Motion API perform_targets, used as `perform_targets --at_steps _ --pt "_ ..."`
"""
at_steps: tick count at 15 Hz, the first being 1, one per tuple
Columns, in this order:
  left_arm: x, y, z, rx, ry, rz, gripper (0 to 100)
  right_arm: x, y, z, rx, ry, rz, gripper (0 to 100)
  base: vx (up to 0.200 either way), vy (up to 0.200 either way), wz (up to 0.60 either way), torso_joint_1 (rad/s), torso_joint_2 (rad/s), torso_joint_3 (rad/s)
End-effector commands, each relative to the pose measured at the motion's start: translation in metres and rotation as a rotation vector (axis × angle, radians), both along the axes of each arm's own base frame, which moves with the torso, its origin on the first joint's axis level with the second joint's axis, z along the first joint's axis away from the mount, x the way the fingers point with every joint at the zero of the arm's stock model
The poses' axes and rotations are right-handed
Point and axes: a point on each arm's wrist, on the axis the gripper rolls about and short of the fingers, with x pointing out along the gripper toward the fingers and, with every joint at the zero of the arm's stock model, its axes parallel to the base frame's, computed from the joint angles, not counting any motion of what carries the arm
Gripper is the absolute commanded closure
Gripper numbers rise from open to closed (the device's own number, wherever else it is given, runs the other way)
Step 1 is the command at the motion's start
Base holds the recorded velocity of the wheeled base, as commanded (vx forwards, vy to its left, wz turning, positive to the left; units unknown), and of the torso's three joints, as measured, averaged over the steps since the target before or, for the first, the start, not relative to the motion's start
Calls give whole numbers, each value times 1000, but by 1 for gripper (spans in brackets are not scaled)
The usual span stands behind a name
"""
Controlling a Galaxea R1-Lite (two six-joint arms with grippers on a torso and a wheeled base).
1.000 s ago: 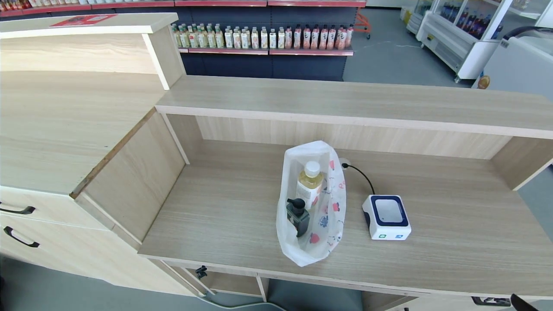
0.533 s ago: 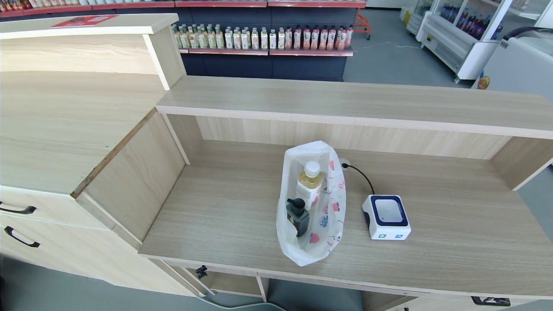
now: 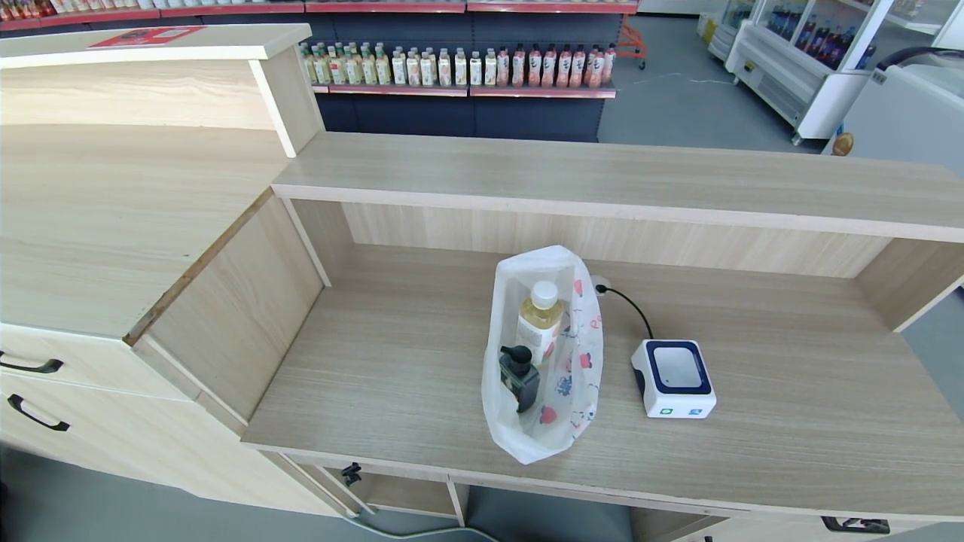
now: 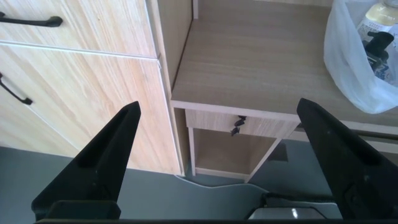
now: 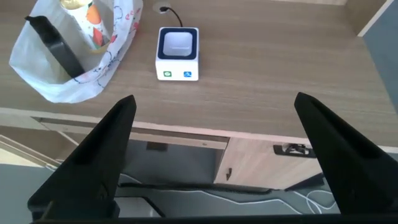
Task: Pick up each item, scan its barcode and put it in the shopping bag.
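A white shopping bag (image 3: 561, 391) with printed figures stands open on the wooden counter (image 3: 392, 376). Inside it are a tea bottle (image 3: 540, 320) with a white cap and a dark pump bottle (image 3: 520, 376). To its right sits a white barcode scanner (image 3: 672, 379) with a dark-framed window and a black cable. My left gripper (image 4: 217, 155) hangs open above the counter's front edge, left of the shopping bag (image 4: 357, 56). My right gripper (image 5: 214, 155) is open too, high in front of the counter, with the barcode scanner (image 5: 178, 53) and shopping bag (image 5: 74, 56) beyond it.
A raised shelf (image 3: 602, 177) runs along the back of the counter. A taller cabinet (image 3: 113, 218) with drawers stands at the left. Store shelves with bottles (image 3: 459, 68) and freezers (image 3: 813, 60) lie beyond. A lock with a key (image 4: 236, 127) sits under the counter front.
A dark tip of my right arm at the lower right corner of the head view has dropped out of sight. The bag, bottles and scanner have not moved.
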Motion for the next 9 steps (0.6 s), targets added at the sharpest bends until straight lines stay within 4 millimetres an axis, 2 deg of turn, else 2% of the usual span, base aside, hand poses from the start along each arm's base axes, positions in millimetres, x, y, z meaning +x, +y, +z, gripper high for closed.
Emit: perform_targets --at_steps 1,9 --pt "0 0 0 1 0 1 0 0 0 0 0 6 0 0 0 0 0 0 0 0" --pt "0 0 0 20 0 0 0 0 0 0 0 6 0 0 0 -200 0 6 -1 3"
